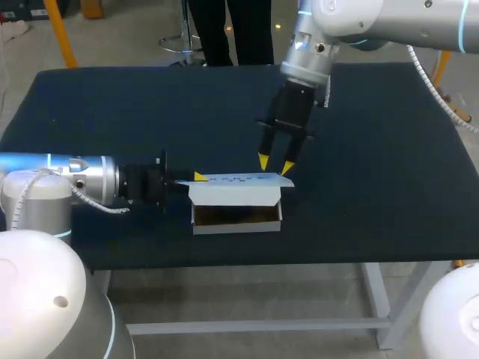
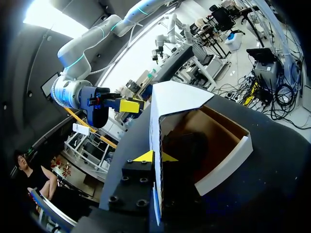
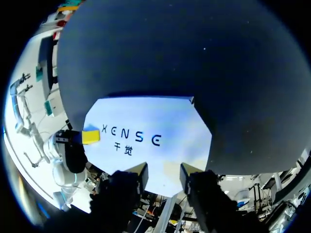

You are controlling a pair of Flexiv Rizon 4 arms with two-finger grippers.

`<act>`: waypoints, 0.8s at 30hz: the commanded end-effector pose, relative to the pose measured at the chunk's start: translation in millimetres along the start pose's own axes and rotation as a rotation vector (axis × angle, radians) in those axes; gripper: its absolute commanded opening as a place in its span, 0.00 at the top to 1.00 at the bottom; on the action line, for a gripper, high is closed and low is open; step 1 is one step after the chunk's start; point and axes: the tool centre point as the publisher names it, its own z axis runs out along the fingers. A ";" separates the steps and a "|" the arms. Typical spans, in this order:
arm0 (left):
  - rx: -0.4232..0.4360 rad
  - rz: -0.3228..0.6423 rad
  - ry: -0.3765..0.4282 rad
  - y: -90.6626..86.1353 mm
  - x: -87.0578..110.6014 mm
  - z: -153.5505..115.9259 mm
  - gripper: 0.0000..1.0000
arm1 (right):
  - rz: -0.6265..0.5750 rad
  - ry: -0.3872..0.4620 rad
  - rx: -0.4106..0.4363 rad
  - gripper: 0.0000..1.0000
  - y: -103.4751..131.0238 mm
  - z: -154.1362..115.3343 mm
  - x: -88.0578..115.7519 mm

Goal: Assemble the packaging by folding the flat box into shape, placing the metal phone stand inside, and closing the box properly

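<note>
Head view, box (image 1: 236,194) open, right gripper (image 1: 275,164) above

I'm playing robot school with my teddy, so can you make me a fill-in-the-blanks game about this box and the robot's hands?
1. The box on the table is ___ on the outside.
2. Both grippers have ___ fingertips.
3. The left gripper is shut on the box, but the right gripper, just above the lid, is ___.
Missing words: white, yellow, open.
</note>
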 end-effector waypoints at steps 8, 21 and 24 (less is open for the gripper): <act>0.002 0.002 0.000 4.7 4.9 1.8 1.00 | -0.006 -0.013 -0.001 0.55 0.2 5.9 -4.7; 0.003 0.002 -0.007 4.9 6.0 -1.5 0.85 | 0.007 -0.018 -0.004 0.55 2.3 13.5 -7.1; 0.005 0.002 -0.010 4.5 6.4 -2.9 0.75 | 0.009 -0.015 -0.004 0.55 2.5 14.8 -8.1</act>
